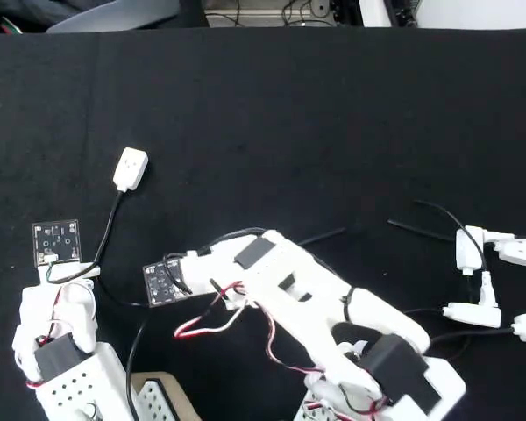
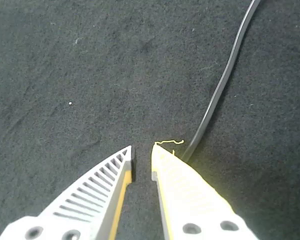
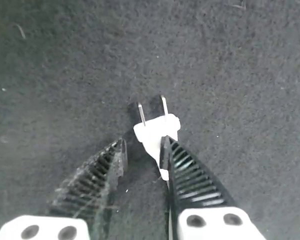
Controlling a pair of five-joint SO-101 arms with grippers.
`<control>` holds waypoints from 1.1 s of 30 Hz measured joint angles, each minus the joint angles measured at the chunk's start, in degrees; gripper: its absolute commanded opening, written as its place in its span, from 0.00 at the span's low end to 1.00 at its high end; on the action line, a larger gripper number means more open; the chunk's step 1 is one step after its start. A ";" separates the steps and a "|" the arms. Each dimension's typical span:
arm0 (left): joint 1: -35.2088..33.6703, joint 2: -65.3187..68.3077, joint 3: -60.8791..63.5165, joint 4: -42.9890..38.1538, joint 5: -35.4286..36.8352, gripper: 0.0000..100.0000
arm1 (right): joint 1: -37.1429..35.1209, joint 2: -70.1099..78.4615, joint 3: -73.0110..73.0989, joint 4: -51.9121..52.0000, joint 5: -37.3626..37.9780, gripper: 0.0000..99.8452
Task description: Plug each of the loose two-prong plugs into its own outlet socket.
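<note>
A white two-prong plug (image 3: 155, 129) lies on the black table, prongs pointing away from my right gripper (image 3: 142, 145). That gripper is open, its tips on either side of the plug's tail, and the plug's body touches one black finger (image 3: 177, 160). In the high view the right arm (image 1: 280, 281) stretches leftward over the table's front middle. A white outlet socket (image 1: 130, 168) lies at the left on a black cable (image 1: 105, 237). My left gripper (image 2: 142, 152) hangs shut over bare cloth at the near left, beside that black cable (image 2: 217, 95).
At the right edge lie several white plugs and sockets (image 1: 472, 250) (image 1: 473, 313) on black cables (image 1: 438, 215). A cardboard piece (image 1: 153, 399) sits at the front between the arms. The black table (image 1: 298, 114) stretches far back.
</note>
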 measured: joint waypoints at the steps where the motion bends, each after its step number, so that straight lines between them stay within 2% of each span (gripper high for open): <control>1: 0.00 0.00 0.00 0.00 0.00 0.08 | 0.00 0.88 -0.88 0.62 0.00 0.11; 18: 0.00 0.00 0.00 0.00 0.00 0.08 | 0.09 6.59 -7.56 6.68 2.64 0.13; 33: 0.00 0.00 0.00 0.00 0.00 0.08 | 0.18 6.68 -7.56 6.77 4.40 0.15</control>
